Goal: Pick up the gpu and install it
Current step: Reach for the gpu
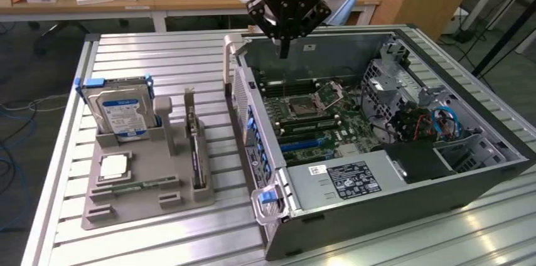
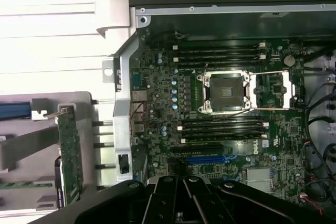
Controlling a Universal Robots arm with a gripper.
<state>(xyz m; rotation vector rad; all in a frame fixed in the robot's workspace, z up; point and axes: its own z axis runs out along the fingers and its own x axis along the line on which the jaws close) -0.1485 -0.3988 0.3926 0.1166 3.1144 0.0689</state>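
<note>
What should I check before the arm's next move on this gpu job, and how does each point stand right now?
1. gpu standing on edge in the grey holder: ok.
2. hand carrying nothing: ok. It hangs above the open case, apart from the gpu.
3. Fingers spread for a grasp: not ok, they look shut.
4. Blue slot on the board free of any card: ok, as far as the wrist view shows.
5. Room around the gpu's top edge: ok. The hard drive stands apart in its own cradle.
6. Rear bracket opening in the case clear: cannot tell.
</note>
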